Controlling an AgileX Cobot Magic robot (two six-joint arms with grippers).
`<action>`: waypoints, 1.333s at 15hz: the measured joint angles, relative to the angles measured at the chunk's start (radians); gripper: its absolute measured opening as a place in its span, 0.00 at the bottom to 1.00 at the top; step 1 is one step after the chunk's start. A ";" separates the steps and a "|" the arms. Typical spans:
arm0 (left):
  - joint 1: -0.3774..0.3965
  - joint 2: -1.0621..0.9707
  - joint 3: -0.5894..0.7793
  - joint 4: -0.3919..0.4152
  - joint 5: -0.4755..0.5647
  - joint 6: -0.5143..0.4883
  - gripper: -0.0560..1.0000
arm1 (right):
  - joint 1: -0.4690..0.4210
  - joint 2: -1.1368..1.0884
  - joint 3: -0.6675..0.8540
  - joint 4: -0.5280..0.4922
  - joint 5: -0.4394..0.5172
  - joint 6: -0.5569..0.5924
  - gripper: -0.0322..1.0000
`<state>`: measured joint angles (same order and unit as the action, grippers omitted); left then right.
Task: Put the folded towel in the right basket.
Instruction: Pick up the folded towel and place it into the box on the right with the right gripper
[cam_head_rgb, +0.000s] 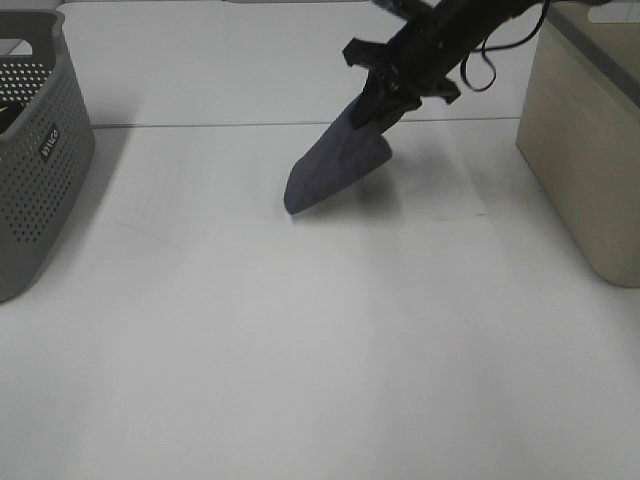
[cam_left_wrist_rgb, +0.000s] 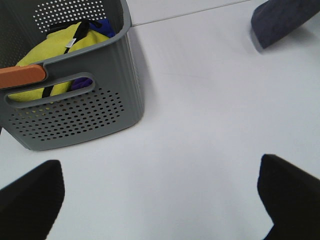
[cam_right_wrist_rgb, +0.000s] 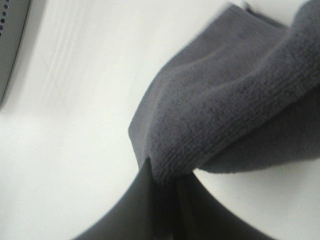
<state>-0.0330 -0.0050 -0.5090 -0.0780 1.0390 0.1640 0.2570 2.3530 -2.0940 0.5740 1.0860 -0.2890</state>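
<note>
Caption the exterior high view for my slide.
Right gripper pinches the folded dark grey towel by one end over the white table, short of the beige basket.

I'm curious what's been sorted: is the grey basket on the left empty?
No, the grey basket holds a yellow cloth and a blue item.

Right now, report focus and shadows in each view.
Exterior high: even light, slightly soft, towel casting a faint shadow on the table. Left wrist: gray basket sharp, left gripper fingers dark and blurred. Right wrist: towel weave crisp, right gripper out of focus.
</note>
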 joint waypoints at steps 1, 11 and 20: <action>0.000 0.000 0.000 0.000 0.000 0.000 0.99 | 0.000 0.000 0.000 0.000 0.000 0.000 0.07; 0.000 0.000 0.000 0.000 0.000 0.000 0.99 | -0.241 -0.503 0.000 -0.389 0.008 0.141 0.07; 0.000 0.000 0.000 0.000 0.000 0.000 0.99 | -0.533 -0.407 0.018 -0.396 0.045 0.277 0.20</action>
<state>-0.0330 -0.0050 -0.5090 -0.0780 1.0390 0.1640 -0.2760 1.9460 -2.0760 0.1780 1.1310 -0.0120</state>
